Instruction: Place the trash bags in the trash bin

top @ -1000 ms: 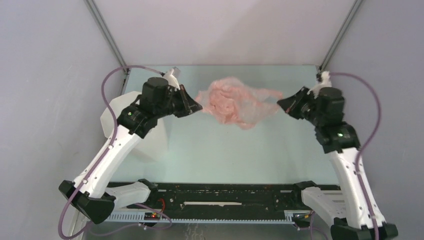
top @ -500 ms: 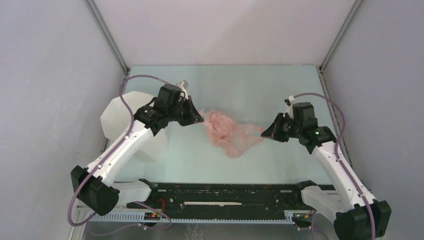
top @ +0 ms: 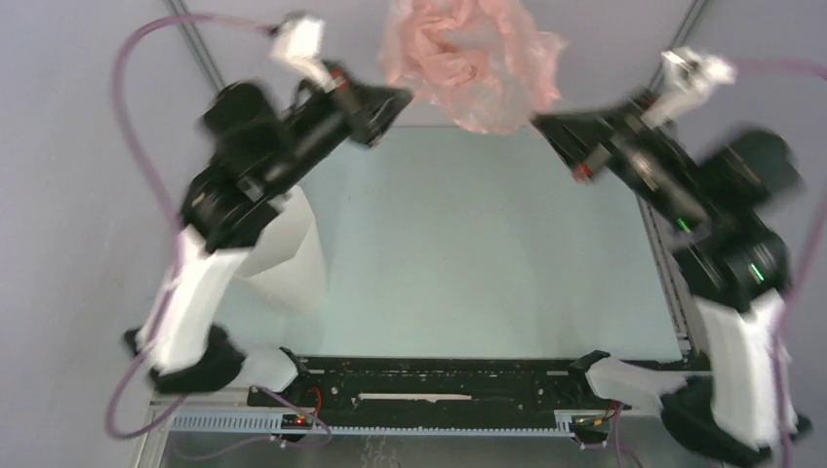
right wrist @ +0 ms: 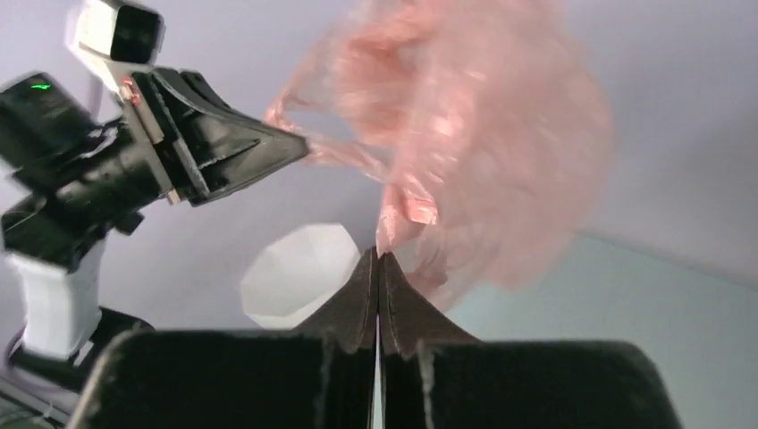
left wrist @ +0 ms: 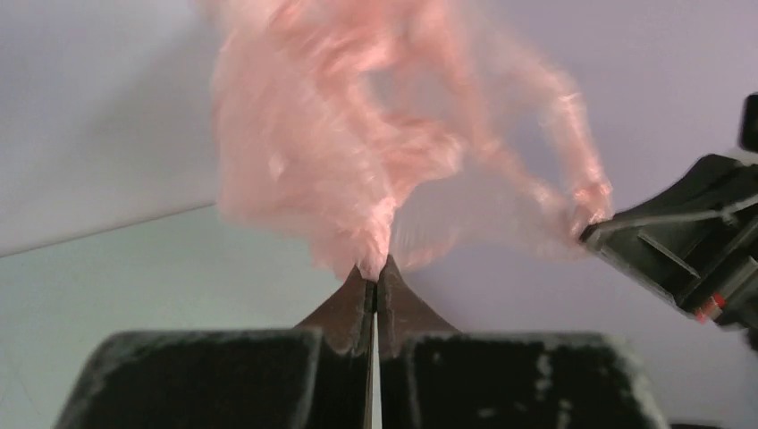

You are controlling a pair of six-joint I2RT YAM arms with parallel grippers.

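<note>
The pale-pink trash bag hangs high in the air between both arms, blurred by motion. My left gripper is shut on its left edge; in the left wrist view the bag rises from the closed tips. My right gripper is shut on its right edge; in the right wrist view the bag billows above the closed tips. The white faceted trash bin stands at the table's left, partly hidden by the left arm, and shows below in the right wrist view.
The pale green table lies well below the lifted bag. Metal frame posts rise at the back corners. A black rail with the arm bases runs along the near edge.
Both arms have swung sharply upward and toward the back, lifting the bag higher into the air. The bag has puffed open between the grippers.
</note>
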